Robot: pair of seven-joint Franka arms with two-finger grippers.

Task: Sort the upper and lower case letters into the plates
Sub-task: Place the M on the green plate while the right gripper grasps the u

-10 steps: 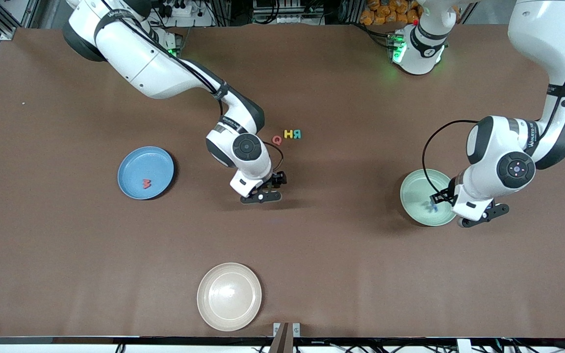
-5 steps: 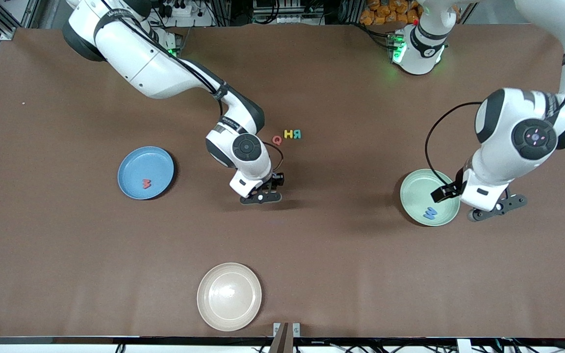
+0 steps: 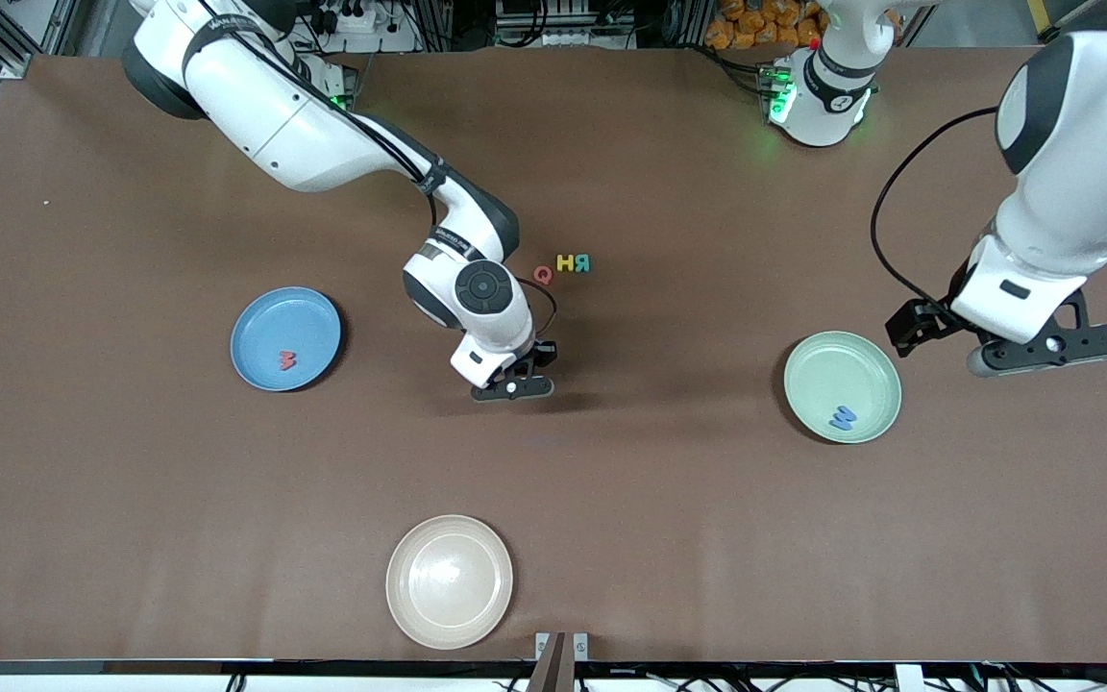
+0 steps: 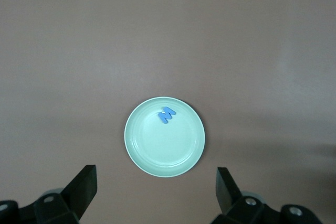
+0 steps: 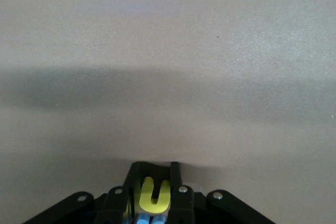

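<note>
My right gripper is down at the table, between the blue plate and the mint green plate. In the right wrist view this gripper is shut on a yellow letter. A red letter lies in the blue plate. In the mint plate lies a blue letter. A red Q, a yellow H and a teal R sit in a row mid-table. My left gripper hangs open and empty, high beside the mint plate.
A cream-white plate with nothing in it rests near the table's front edge. The brown table spreads wide round the plates.
My left arm rose from the mint plate and swung toward its own end of the table, leaving the blue letter there. My right gripper closed on the yellow letter.
</note>
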